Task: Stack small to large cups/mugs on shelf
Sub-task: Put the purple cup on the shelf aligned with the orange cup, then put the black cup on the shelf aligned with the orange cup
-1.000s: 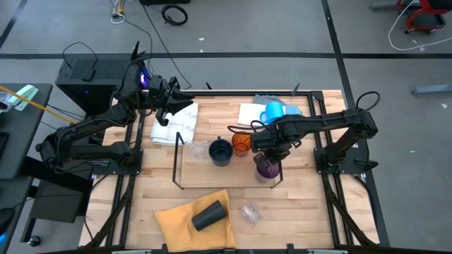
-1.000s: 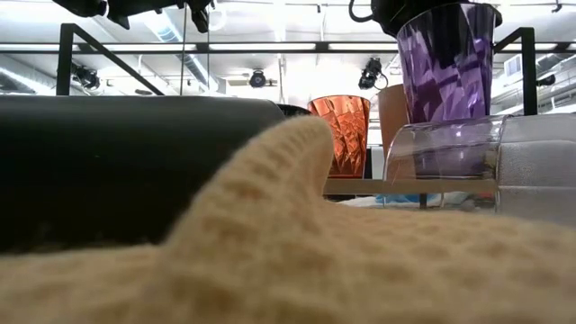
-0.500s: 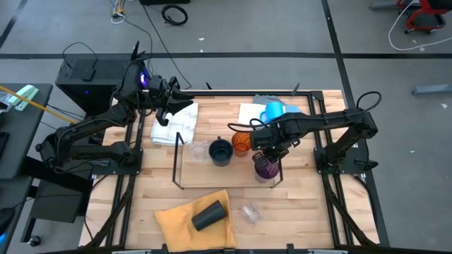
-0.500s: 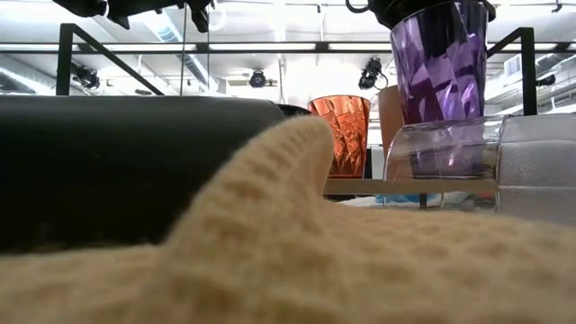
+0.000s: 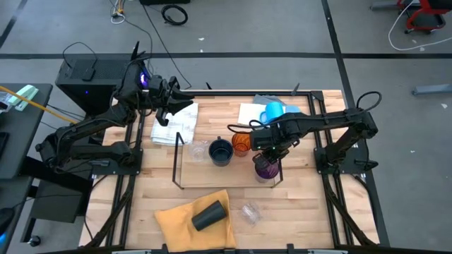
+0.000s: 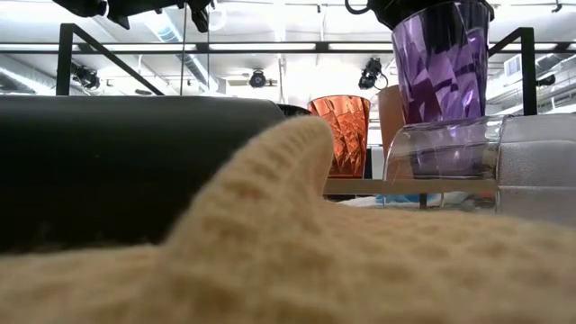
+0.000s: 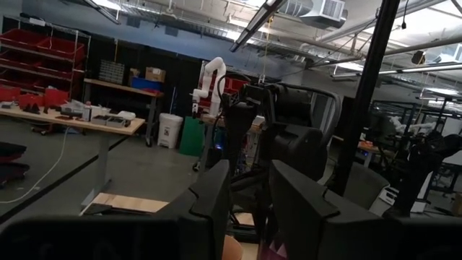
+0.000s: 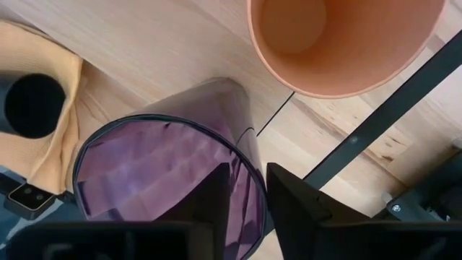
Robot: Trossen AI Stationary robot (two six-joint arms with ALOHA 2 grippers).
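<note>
My right gripper point(image 5: 266, 149) is part open around the rim of the purple translucent cup point(image 5: 266, 169) at the right end of the shelf point(image 5: 212, 174). The cup also shows in the low view point(image 6: 441, 63) and the right wrist view point(image 8: 159, 180). Whether its base is on the board is hidden by a clear glass point(image 6: 450, 153) lying on its side. A faceted orange cup point(image 5: 241, 143), a navy mug point(image 5: 221, 152) and a clear glass point(image 5: 199, 150) stand in a row on the shelf. A smooth orange cup point(image 8: 346, 43) stands beside the purple one. My left gripper point(image 5: 174, 99) is open, raised over the far left. My right gripper is around the purple cup's rim point(image 8: 249, 184), on the side toward the smooth orange cup. One finger point(image 8: 209, 209) is inside the cup and the other point(image 8: 296, 202) outside, with the wall between them. The fingers come from above, pointing down. The cup is upright.
A black cup point(image 5: 208, 215) lies on a yellow cloth point(image 5: 176, 219) near the front edge, with a clear glass point(image 5: 249, 210) beside it. A blue mug point(image 5: 272, 111) sits on cloths at the far right, and a white cloth point(image 5: 173, 123) lies under my left gripper. The shelf's black wire frame point(image 8: 375, 123) runs close by the purple cup.
My right gripper has shifted the purple cup slightly toward the table's left and brought it more upright, opening a little around its rim.
</note>
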